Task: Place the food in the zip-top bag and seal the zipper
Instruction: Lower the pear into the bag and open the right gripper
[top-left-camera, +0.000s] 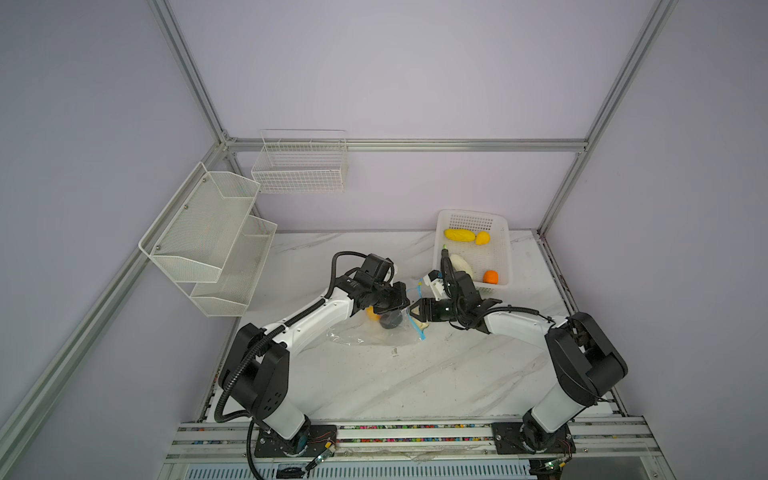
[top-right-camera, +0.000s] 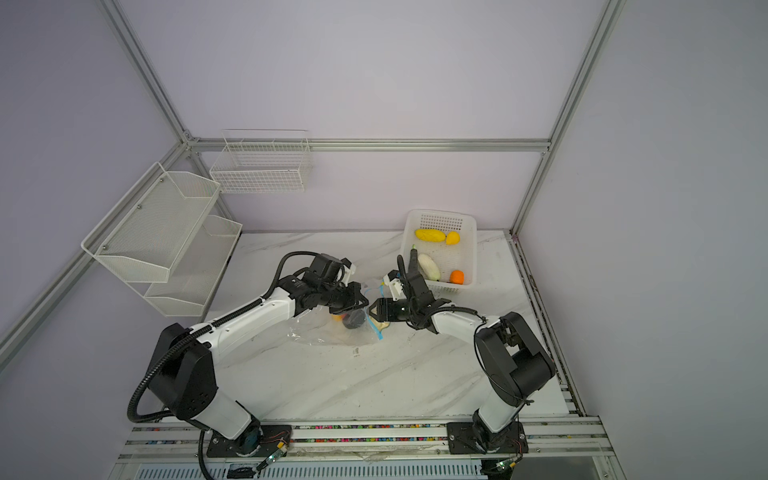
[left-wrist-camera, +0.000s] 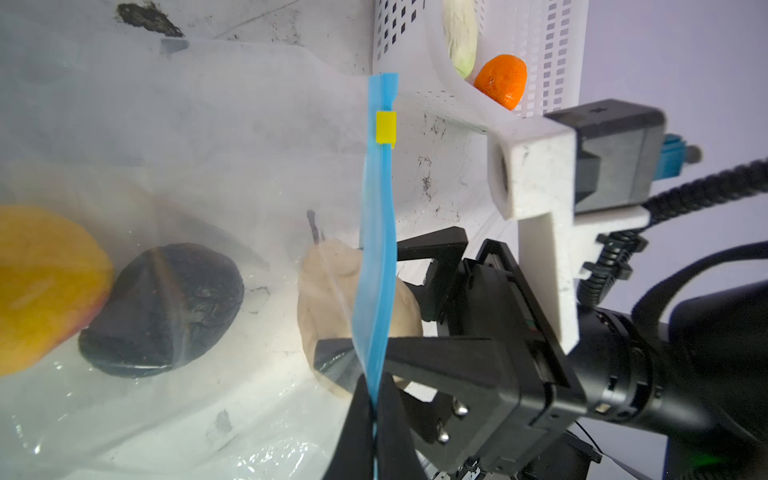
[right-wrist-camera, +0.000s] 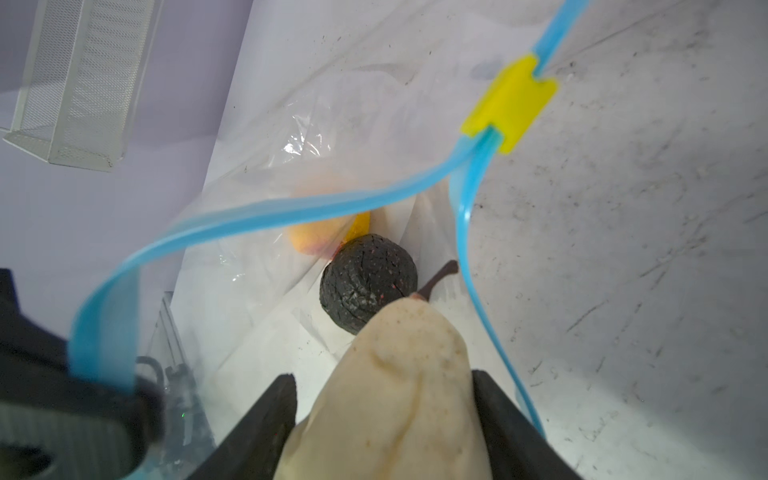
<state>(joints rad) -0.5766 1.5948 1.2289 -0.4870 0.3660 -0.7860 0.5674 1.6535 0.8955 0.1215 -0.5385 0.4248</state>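
Right wrist — pear (right-wrist-camera: 395, 374) within parted zipper (right-wrist-camera: 266, 206)

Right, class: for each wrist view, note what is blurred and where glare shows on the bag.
Left wrist view: the yellow-orange fruit is soft; glare specks the zip-top bag. Right wrist view: the zipper blurs near the lens, the cream pear is sharper, glare streaks the bag.

A robotics lab cell: aluminium-profile frame (top-left-camera: 195, 83) and plain lilac walls (top-left-camera: 395, 62) enclose a marble-patterned tabletop (top-left-camera: 415, 374); left arm (top-left-camera: 316, 320) and right arm (top-left-camera: 519, 324) stand bolted to a slotted rail (top-left-camera: 415, 433) at bottom.
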